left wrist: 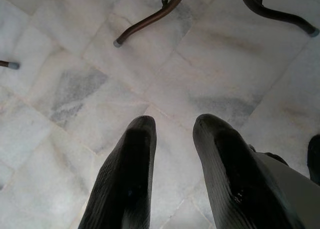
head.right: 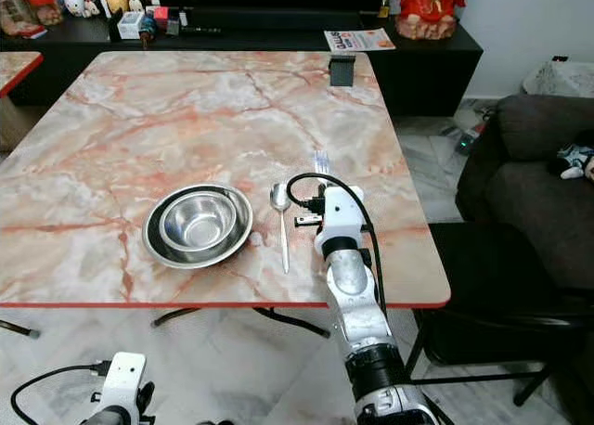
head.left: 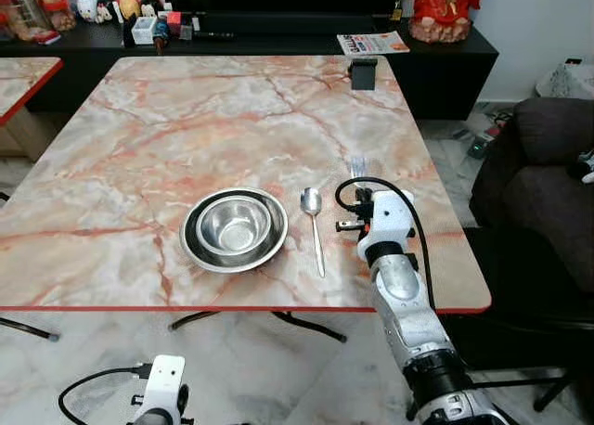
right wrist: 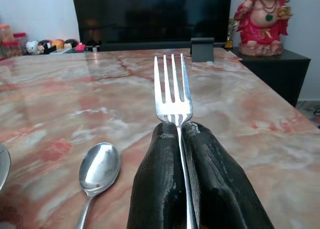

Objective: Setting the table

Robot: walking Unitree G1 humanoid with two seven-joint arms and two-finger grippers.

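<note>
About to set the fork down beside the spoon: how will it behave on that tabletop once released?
The fork looks like thin polished metal, so probably stiff and light. The marble-look table is glossy enough to show reflections, so the fork may slide if nudged. It is flat-handled, so it likely won't roll. The right gripper pinches it by the neck, tines forward; release low.

your left gripper (left wrist: 172, 134) hangs over a pale marble-tiled floor (left wrist: 75, 89), its two black fingers (left wrist: 125, 179) spread with a strip of tile showing between them and nothing held. beyond the fingertips you can see dark curved metal legs (left wrist: 150, 20) resting on the tiles, and another leg tip (left wrist: 10, 65) at one edge.
</note>
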